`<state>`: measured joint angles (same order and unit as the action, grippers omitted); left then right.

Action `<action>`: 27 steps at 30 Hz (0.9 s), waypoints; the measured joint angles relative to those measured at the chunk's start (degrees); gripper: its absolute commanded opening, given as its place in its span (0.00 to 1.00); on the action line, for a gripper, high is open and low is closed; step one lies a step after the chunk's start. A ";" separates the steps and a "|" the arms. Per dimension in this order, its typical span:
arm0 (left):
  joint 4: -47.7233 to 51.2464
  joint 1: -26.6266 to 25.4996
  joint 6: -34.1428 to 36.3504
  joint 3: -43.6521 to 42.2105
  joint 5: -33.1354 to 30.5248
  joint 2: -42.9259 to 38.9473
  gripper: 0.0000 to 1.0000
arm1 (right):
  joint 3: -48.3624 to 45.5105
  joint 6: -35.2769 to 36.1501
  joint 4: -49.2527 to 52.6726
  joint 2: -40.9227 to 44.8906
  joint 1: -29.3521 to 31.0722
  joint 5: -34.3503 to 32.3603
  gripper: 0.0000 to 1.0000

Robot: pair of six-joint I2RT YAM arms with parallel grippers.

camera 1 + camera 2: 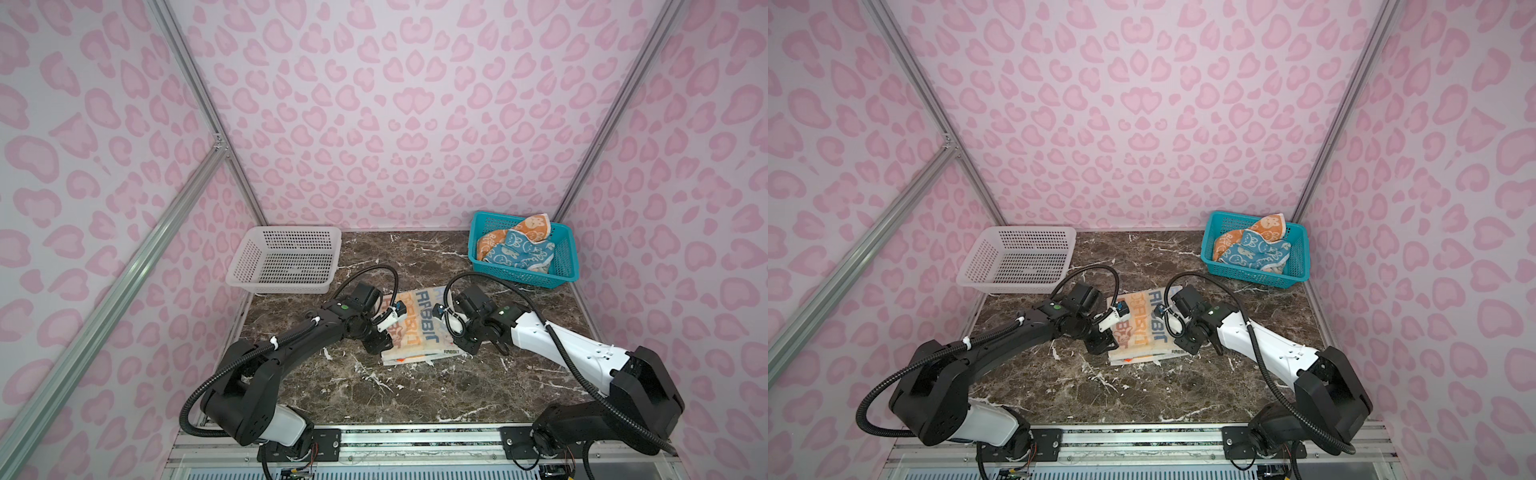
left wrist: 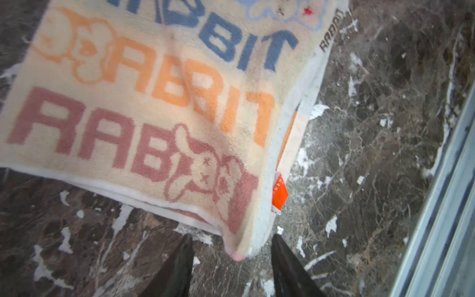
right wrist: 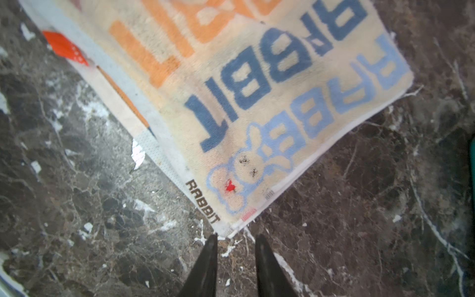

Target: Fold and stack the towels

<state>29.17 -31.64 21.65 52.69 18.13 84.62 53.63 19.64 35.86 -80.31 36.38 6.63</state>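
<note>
The cream towel [image 1: 419, 328] [image 1: 1144, 328] with RABBIT lettering lies folded flat on the marble table, between both arms. My left gripper [image 2: 232, 237] is open at the towel's near left corner; the corner [image 2: 237, 253] lies loose between the fingers. My right gripper [image 3: 236, 236] is open, its jaws narrowly apart, at the near right corner; that corner [image 3: 228, 230] ends just ahead of the fingertips. In both top views the wrists [image 1: 376, 343] [image 1: 463, 345] hide the fingers. The blue towel [image 1: 521, 253] and the orange towel [image 1: 536, 226] lie crumpled in the teal basket [image 1: 519, 279].
A white basket [image 1: 278, 286] stands at the back left of the table. The teal basket is at the back right corner. An aluminium rail [image 2: 437, 205] runs along the table's edge. Pink patterned walls close in three sides.
</note>
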 measured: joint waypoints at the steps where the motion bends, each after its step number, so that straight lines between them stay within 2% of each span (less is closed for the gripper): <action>1: -0.81 0.42 -1.60 0.22 -0.15 -0.02 0.51 | 0.15 -1.53 -0.50 -0.02 -0.57 0.85 0.26; 4: -4.17 1.70 -8.48 1.46 -0.57 0.09 0.52 | -0.57 -6.49 -3.10 -0.24 -0.87 3.93 0.26; 9: -8.09 4.13 -21.29 5.55 -2.12 5.01 0.45 | -3.80 -16.52 -8.02 -2.43 -1.03 8.04 0.21; 12: -8.63 5.35 -28.17 8.72 -2.67 9.92 0.37 | -6.08 -21.97 -10.84 -3.74 -0.42 8.96 0.19; 14: -8.66 5.38 -30.99 10.71 -2.49 13.16 0.28 | -7.06 -24.68 -12.28 -4.76 0.09 9.01 0.16; 19: -8.22 5.46 -35.60 14.01 -2.05 19.89 0.13 | -7.56 -30.05 -13.86 -8.35 0.35 8.33 0.12; 27: -6.47 7.89 -37.00 16.57 -5.62 25.59 0.06 | -5.79 -32.76 -12.87 -12.44 0.59 6.36 0.08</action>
<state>22.70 -23.75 -15.35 69.25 12.51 110.21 47.83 -13.13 22.98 -92.75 36.97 12.99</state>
